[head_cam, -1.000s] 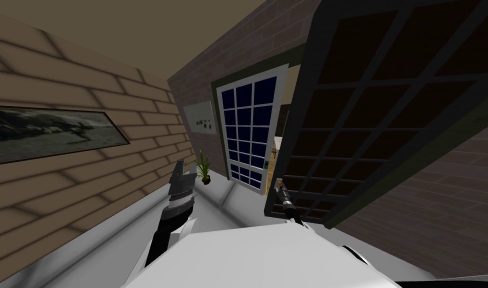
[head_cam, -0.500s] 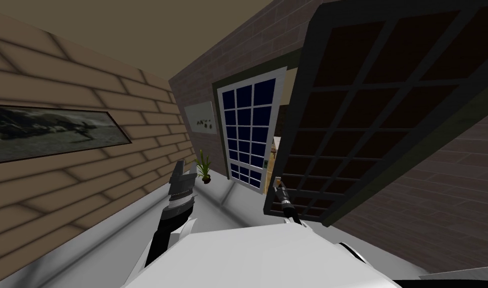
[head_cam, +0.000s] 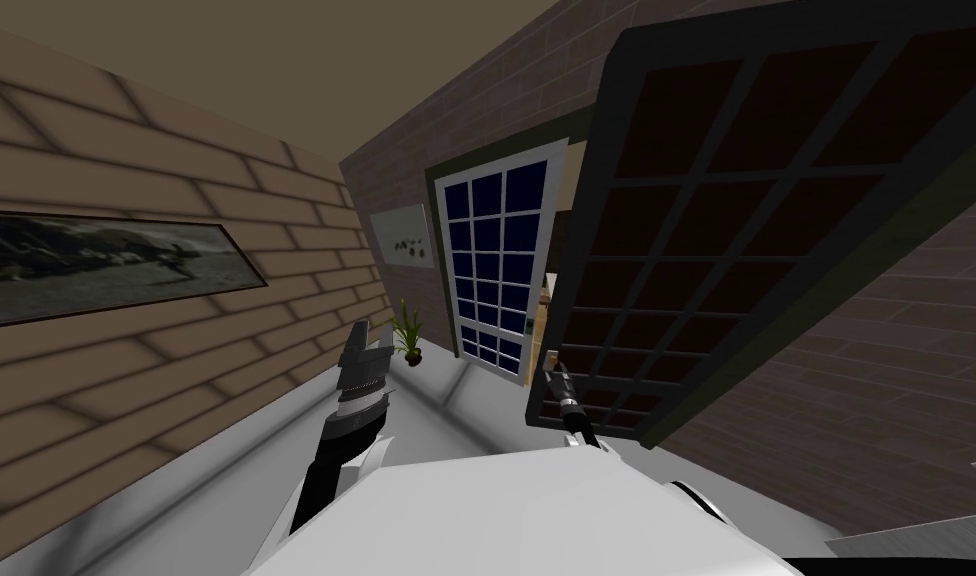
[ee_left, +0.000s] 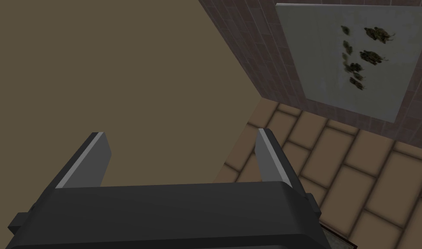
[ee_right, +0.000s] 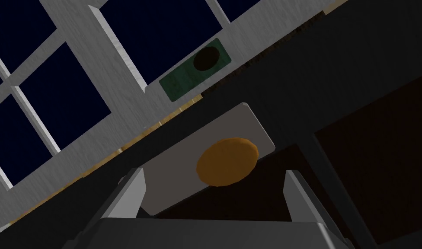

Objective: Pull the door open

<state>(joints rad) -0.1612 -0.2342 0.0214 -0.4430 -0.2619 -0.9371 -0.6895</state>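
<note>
Right gripper [ee_right: 214, 172] gapes wide astride the orange knob [ee_right: 227, 161] on the dark door [head_cam: 721, 225], touching nothing; left gripper [ee_left: 180, 132], open and empty, is left of the door.

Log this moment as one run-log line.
door: dark, partly open | right pincer: open, straddling orange knob, not touching | left pincer: open, raised on the left

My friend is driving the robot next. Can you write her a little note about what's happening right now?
Left gripper: open, holding nothing, raised beside the tan brick wall.
Right gripper: open, straddling the round orange knob, not touching it.
The knob sits on a grey plate on the dark grid-paned door, which stands ajar.
Done: knob reached. Left: close on it, pull the door wider.
</note>
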